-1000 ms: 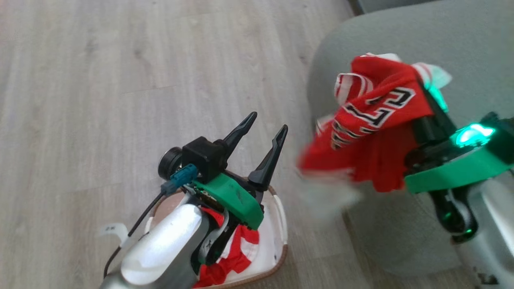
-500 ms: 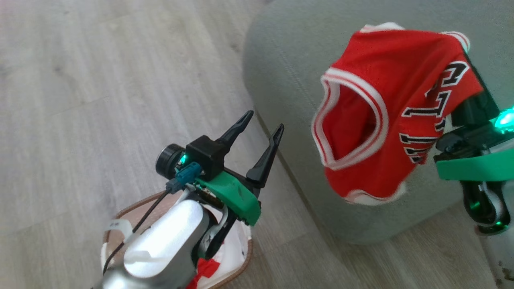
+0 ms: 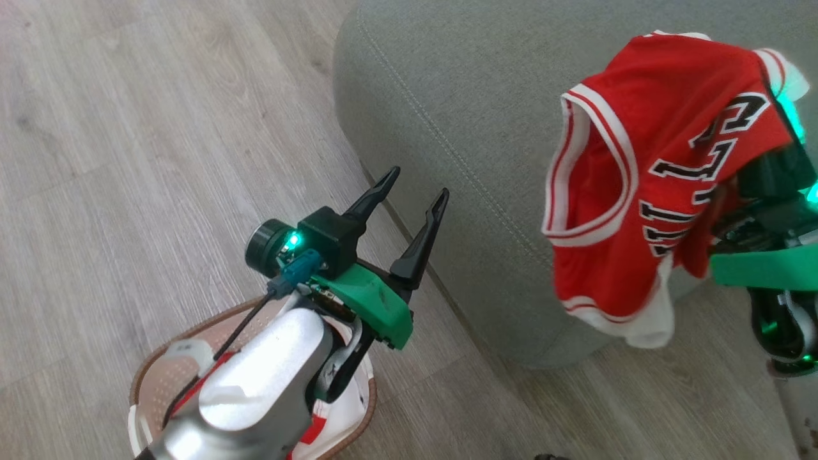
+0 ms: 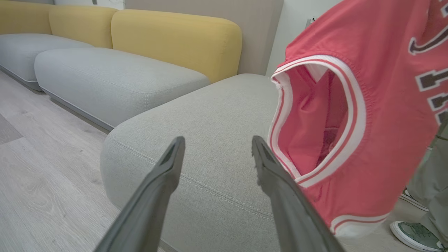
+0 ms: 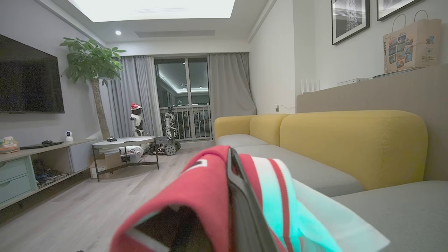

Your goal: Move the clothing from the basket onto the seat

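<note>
A red jersey point(image 3: 639, 191) with white trim and black lettering hangs from my right gripper point(image 5: 231, 164), which is shut on it. It dangles above the front corner of the grey-green seat point(image 3: 460, 96), and its hem hangs past the seat's edge. The fabric drapes over the dark fingers point(image 5: 241, 210) and hides most of them. My left gripper point(image 3: 415, 191) is open and empty, raised above the basket point(image 3: 153, 358) and pointing at the seat. More red and white clothing point(image 3: 316, 429) lies in the basket, mostly hidden under my left forearm. In the left wrist view the jersey point(image 4: 367, 105) hangs just right of the open left gripper point(image 4: 217, 141).
Pale wood floor point(image 3: 128, 160) surrounds the basket. A person's shoe point(image 4: 416, 234) and trouser leg stand right of the seat. Yellow backrests point(image 5: 350, 140) rise behind the grey cushions. Farther off are a low table point(image 5: 122, 143), a plant and a wall screen.
The head camera has turned right, so the basket has slid to the lower left. My right gripper has carried the jersey from the seat's edge to over it, and the bunched jersey now hangs open.
</note>
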